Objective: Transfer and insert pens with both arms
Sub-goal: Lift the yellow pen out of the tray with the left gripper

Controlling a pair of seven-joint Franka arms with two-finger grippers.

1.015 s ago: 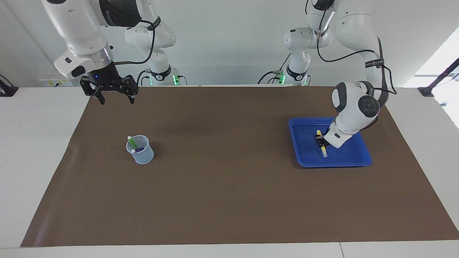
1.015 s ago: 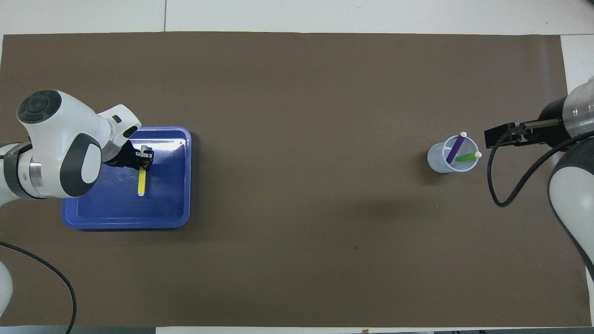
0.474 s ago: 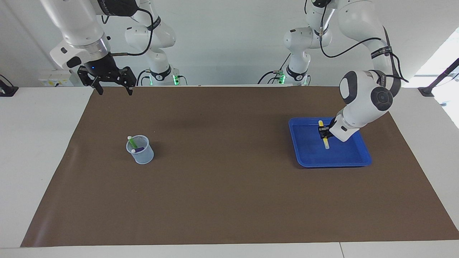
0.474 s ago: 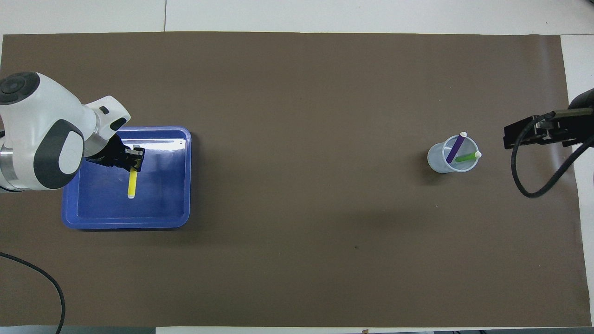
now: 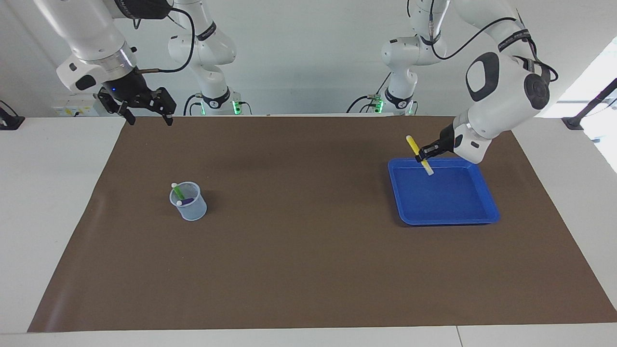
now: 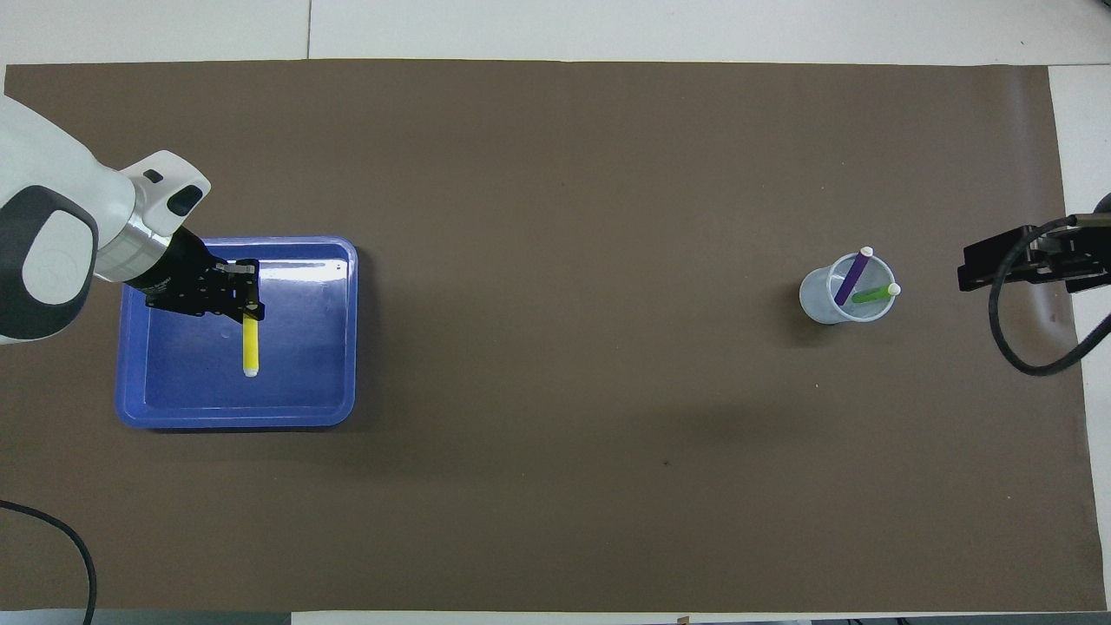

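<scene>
While my left gripper hangs over the blue tray, fingers clamped on the yellow pen, my right gripper waits spread wide, holding nothing; green pen and purple pen sit in the cup.

A mat covers most of the table. On the mat, toward the left arm's end, sits a tray. Toward the right arm's end, well apart from it, stands a cup. Two pens lean inside the cup, crossing each other, with their upper ends above its rim.

The left gripper is over the tray, clamped on a third pen. That pen is tilted and seems to hang clear of the tray floor. The right gripper is raised over the right arm's end of the mat, fingers apart, away from the cup.
</scene>
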